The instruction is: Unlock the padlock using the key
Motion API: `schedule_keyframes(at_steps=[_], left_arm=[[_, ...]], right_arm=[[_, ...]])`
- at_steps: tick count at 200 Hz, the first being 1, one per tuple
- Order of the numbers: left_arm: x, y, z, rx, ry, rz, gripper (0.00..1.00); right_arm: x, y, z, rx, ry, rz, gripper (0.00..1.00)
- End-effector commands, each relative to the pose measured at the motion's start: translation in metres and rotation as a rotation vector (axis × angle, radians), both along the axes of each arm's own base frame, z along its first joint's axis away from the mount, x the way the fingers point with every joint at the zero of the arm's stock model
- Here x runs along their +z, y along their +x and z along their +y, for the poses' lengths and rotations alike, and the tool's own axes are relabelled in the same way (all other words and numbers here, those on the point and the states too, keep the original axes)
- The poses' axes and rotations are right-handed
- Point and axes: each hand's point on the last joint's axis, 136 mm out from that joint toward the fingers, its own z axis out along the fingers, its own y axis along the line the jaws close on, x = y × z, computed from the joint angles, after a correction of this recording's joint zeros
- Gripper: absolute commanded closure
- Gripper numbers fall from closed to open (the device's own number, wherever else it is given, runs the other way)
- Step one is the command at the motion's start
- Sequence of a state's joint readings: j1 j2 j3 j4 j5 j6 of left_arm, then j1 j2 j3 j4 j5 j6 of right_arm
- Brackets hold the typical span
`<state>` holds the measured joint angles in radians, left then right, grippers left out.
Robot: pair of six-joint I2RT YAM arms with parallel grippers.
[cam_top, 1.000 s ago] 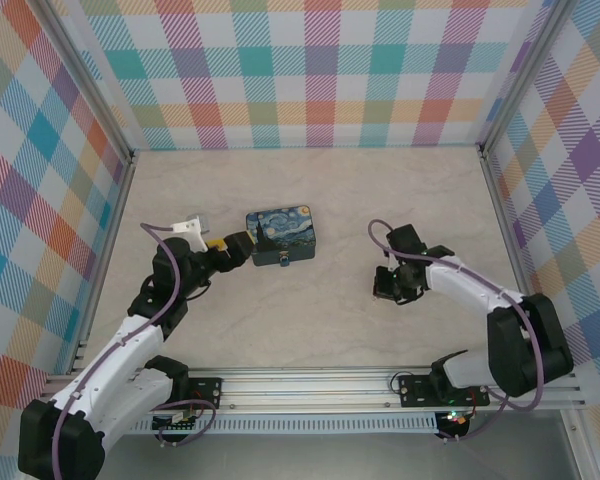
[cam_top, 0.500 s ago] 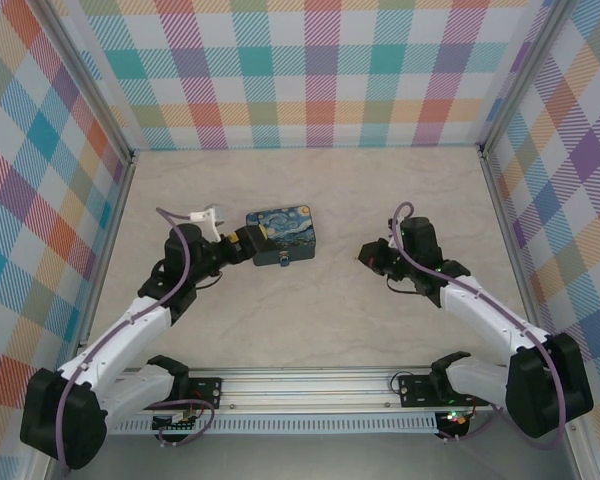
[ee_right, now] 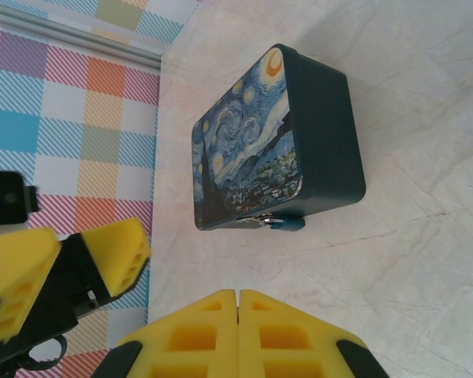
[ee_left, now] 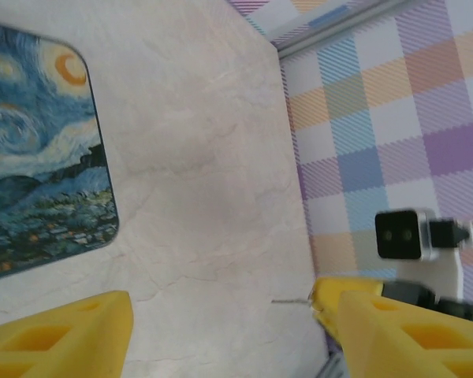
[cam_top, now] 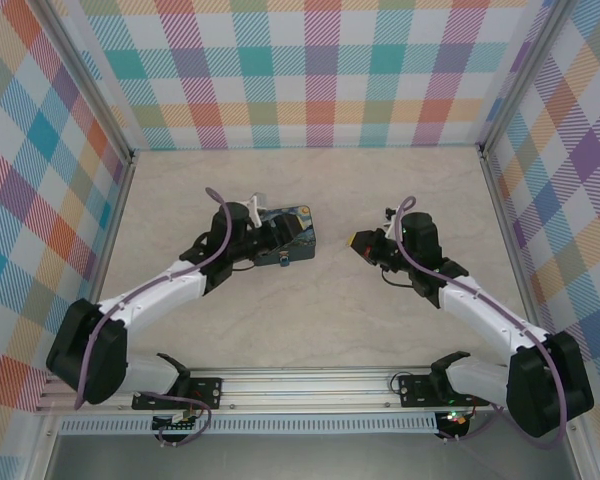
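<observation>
**A:** Both arms had shifted within that last second. The left arm point(cam_top: 170, 290) had swung in from beside the painted box point(cam_top: 285, 237) until its jaws hung over the half of the box farther from that arm. The right arm point(cam_top: 460, 300) had lifted off the desk point(cam_top: 310, 330) and drawn nearer that side of the box, though it was not touching the box.

**B:** And the jaws?

**A:** The left jaws stood wide open with nothing between them. The right jaws were pressed flat together. A thin grey sliver poking from their tip toward the box looked like the key point(ee_left: 290, 300), so I judged it pinched there.

**B:** Where was the padlock?

**A:** The padlock point(ee_right: 286, 224) hung at the middle of the box's front wall, touching the silvery hasp point(ee_right: 262, 221), with its teal body low against that wall.

**B:** How would it handle?

**A:** Probably light, hard and smooth, and loose where it hung, so it would likely swing away when the key pushed at it. I would have gripped the body across its flat sides and left the keyhole end free. The key seemed stiff, but thin enough to twist between the pads.

**B:** The surroundings?

**A:** The desk was pale, marbled and smooth around the box. Bright plaid walls point(cam_top: 320, 80) stood behind the box and off both its ends, and a metal rail point(cam_top: 320, 385) ran well out from its front.
</observation>
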<state>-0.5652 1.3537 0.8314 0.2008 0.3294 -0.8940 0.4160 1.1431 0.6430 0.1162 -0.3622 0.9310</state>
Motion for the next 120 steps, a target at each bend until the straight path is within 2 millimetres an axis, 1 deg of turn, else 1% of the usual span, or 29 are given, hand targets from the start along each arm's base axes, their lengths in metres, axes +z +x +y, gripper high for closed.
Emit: schedule_keyframes(at_steps=[1,40,77,120], left_arm=[[0.001,0.002,-0.017,0.052,-0.135,0.181,0.37],[-0.019,0.002,-0.031,0.137,-0.278,0.426,0.41],[-0.026,-0.002,-0.035,0.217,-0.396,0.598,0.44],[-0.032,-0.008,-0.041,0.24,-0.453,0.739,0.45]], right_arm=[[0.017,0.006,0.012,0.051,0.028,-0.07,1.0],[0.016,0.011,0.028,0.096,0.029,-0.088,1.0],[0.018,0.015,0.044,0.136,0.022,-0.105,1.0],[0.02,0.018,0.066,0.181,0.03,-0.115,1.0]])
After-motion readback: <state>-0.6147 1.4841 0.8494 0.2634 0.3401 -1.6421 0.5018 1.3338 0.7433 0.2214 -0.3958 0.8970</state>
